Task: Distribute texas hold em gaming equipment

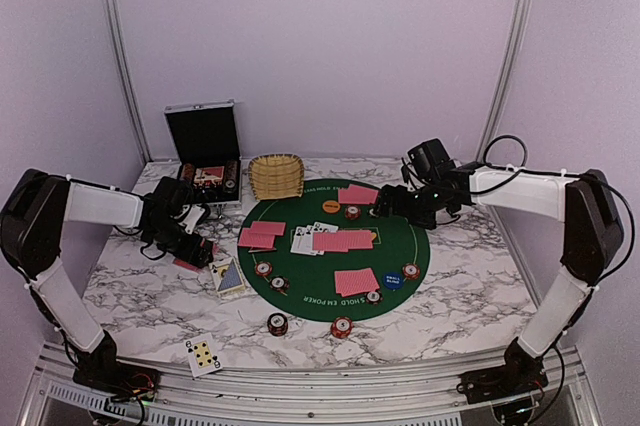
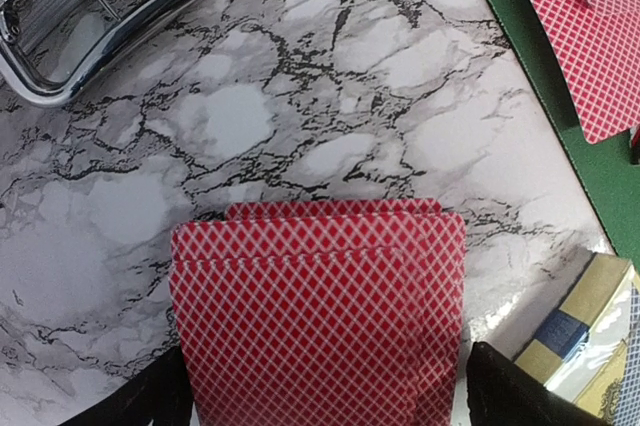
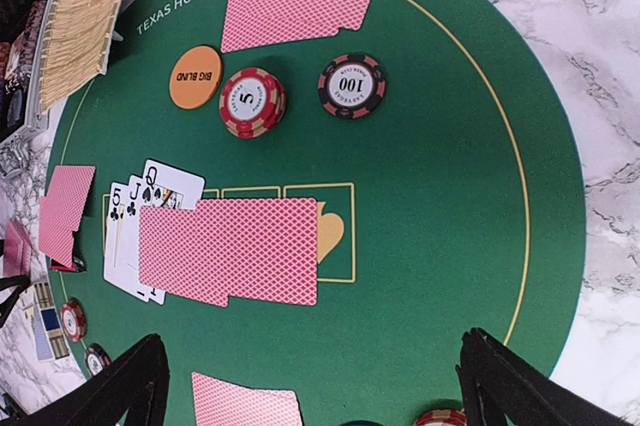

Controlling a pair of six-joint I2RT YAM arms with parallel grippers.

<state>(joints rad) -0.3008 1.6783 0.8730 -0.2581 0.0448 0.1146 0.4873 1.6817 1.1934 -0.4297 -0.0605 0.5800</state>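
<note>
Cards (image 1: 343, 240) on mat (image 1: 400, 241); basket (image 1: 276, 175) behind, case (image 1: 205, 151) maybe touching

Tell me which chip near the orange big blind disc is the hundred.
The black chip, farther from the orange disc; the red chip beside that disc reads 5.

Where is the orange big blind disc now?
Right wrist view, upper left: the orange disc lies on the green mat beside the red 5 chip.
</note>
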